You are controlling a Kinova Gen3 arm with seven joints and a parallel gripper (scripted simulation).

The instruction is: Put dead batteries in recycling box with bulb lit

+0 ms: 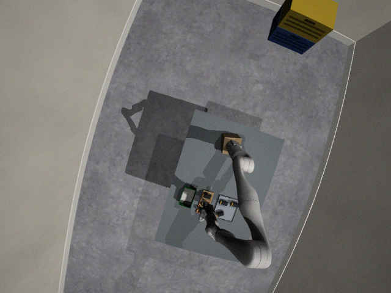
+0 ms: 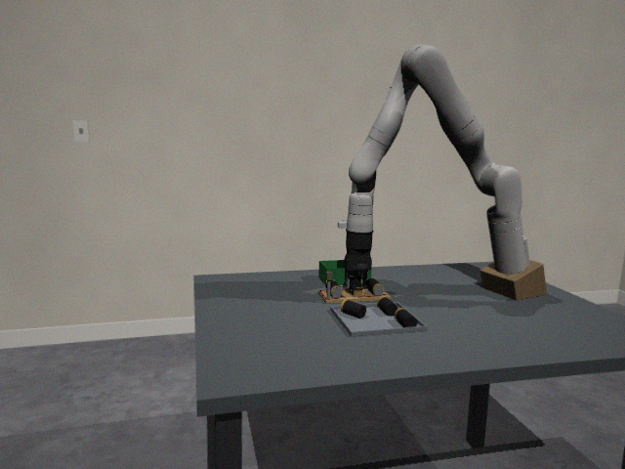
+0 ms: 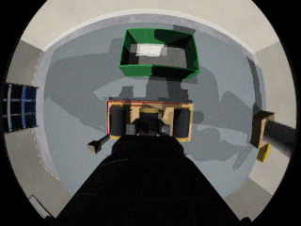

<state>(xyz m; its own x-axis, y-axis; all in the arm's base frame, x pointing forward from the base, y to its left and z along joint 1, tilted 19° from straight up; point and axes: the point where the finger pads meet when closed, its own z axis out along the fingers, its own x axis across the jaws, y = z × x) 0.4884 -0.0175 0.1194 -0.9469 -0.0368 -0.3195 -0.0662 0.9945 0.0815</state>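
Note:
The wooden holder (image 1: 210,192) (image 2: 372,297) (image 3: 133,114) has a dark battery (image 3: 118,121) in its left bay and another (image 3: 182,122) in its right bay, in the wrist view. My gripper (image 1: 206,206) (image 2: 355,284) (image 3: 148,123) points down over the middle bay, its fingers close against the sides of the middle battery (image 3: 149,121). That battery looks larger than its neighbours, with its yellow band towards the box. Three batteries (image 2: 353,308) (image 2: 387,306) (image 2: 405,317) lie in the tray (image 1: 228,217) (image 2: 370,331). The green box (image 2: 330,271) (image 3: 136,71) stands upright; no battery shows inside. I cannot make out a lit bulb.
A small upright post (image 2: 329,286) (image 3: 94,147) stands at the holder's end. The green box is behind the holder, the tray in front of it in the exterior view. The arm's wooden base block (image 1: 225,148) (image 2: 529,284) is farther along the table (image 2: 282,348).

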